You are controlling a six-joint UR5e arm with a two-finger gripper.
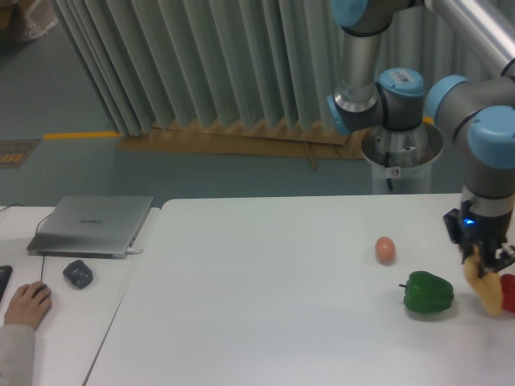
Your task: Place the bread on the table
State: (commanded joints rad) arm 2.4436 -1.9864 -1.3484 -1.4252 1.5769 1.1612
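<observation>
Hanging from the tool [483,261], the bread [484,287] tilts downward.

At the right edge, the gripper [484,261] is closed around the bread [485,288], which hangs tilted above the bench [265,305]. A green pepper [428,293] lies just left of it, an egg [385,249] farther left.

White worktop [265,305]; pale tan bread [485,289], orange-brown egg [385,249], green pepper [428,293], red item [508,294] at the right edge, grey laptop [91,225]
</observation>
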